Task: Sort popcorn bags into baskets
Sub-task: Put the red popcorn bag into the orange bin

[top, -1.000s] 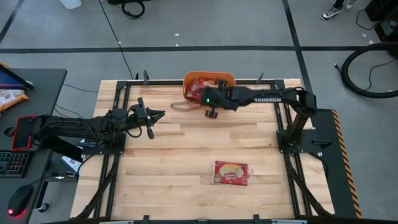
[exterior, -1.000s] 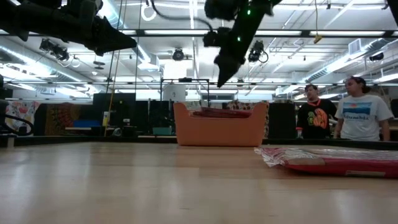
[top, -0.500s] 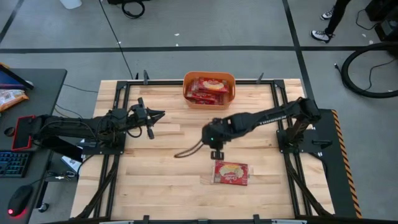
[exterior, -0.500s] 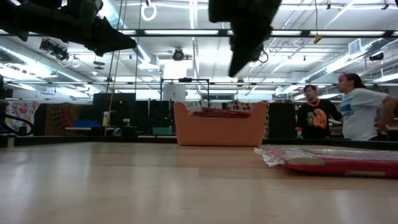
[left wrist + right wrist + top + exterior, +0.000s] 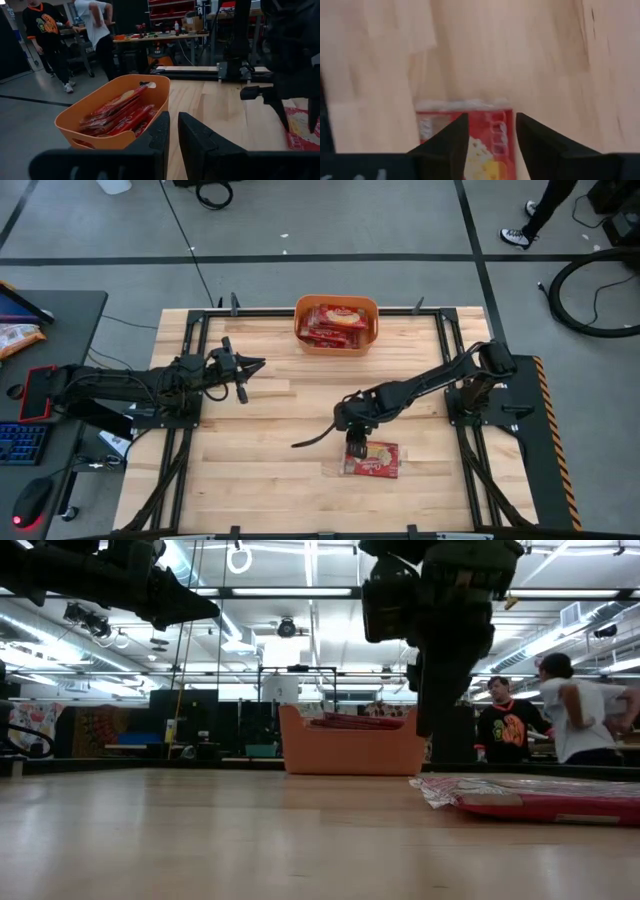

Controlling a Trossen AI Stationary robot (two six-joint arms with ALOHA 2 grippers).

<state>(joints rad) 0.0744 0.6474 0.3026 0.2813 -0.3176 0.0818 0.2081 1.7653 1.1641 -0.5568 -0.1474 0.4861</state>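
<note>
On the wooden surface [image 5: 270,430], high view: a lone popcorn bag [image 5: 373,459] lies beneath the right gripper [image 5: 355,450], which has come over from the orange basket [image 5: 337,325]. Right wrist view: fingers [image 5: 451,137] apart, straddling the bag. The left gripper [image 5: 250,367] waits, fingers near-closed.

Worktop [image 5: 270,430]: pale wooden planks inside a black metal frame, standing on a grey floor.
Desk [image 5: 70,310]: dark, beside the worktop's left edge.
Keyboard [image 5: 20,442]: on the desk, near its front.
Mouse [image 5: 30,502]: dark with a red glow, just in front of the keyboard.
Black device [image 5: 35,392]: red-edged, on the desk behind the keyboard.
Person in black shirt [image 5: 503,730]: stands in the room beyond the worktop.
Person in white shirt [image 5: 580,720]: just beside the first, turned away.
Ceiling lights [image 5: 290,592]: long bright strips overhead.
</note>
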